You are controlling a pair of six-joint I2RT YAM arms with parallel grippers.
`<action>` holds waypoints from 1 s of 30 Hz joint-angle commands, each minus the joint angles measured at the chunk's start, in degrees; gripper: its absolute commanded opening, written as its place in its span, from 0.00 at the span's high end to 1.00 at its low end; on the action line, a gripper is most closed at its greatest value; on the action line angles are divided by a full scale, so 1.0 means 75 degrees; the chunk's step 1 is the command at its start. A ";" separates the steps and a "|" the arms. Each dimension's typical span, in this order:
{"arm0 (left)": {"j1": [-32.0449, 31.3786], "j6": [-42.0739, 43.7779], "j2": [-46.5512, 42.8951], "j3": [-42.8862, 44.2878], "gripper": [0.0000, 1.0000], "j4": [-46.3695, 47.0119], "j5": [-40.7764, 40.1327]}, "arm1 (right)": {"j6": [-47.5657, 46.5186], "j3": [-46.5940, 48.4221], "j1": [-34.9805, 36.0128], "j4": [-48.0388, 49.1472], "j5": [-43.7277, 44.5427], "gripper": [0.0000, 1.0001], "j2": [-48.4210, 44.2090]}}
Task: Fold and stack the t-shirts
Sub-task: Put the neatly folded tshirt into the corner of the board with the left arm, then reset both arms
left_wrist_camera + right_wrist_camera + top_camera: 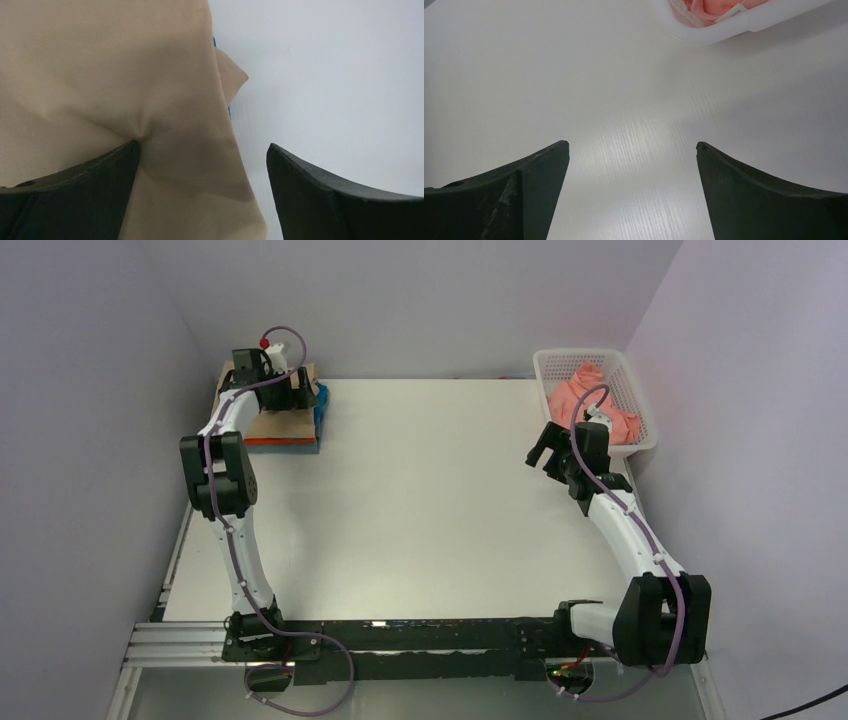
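Nearest you, the right tool [631, 150] hangs well above the bare white bench [420, 500], jaws spread wide and holding nothing. The next shirt to fetch, I judge, is the crumpled salmon pink cloth t-shirt [590, 400]. It lies beyond that tool and to its right, heaped inside the white plastic mesh basket [586, 352] at the far right corner. The basket's near wall stands between tool and cloth, so you would likely need to clear the rim and come down from above. The shirt is bunched, with no clear long axis to set the jaws across. Your right arm is much the nearer.

At the far left, the left tool [202, 150] is likewise wide open and grips nothing. One finger [75, 190] presses on the folded tan-beige cloth t-shirt [100, 75], which tops the stack over the orange-red t-shirt [280, 442] and the bright blue t-shirt [322, 405].
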 commanded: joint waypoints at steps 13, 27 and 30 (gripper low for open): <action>0.0012 -0.0600 -0.2706 -0.0089 0.01 -0.0234 -0.0365 | 0.0084 0.0103 -0.0059 0.0210 0.0059 0.00 -0.0254; -0.0688 -0.3362 -1.0311 -0.8522 0.01 0.1692 -0.2920 | 0.0310 -0.1017 -0.0058 0.0310 0.0503 0.00 -0.1838; -0.0695 -0.3491 -1.1247 -0.9494 0.01 0.1683 -0.3005 | 0.0430 -0.1601 -0.0055 0.0862 0.0654 0.00 -0.2488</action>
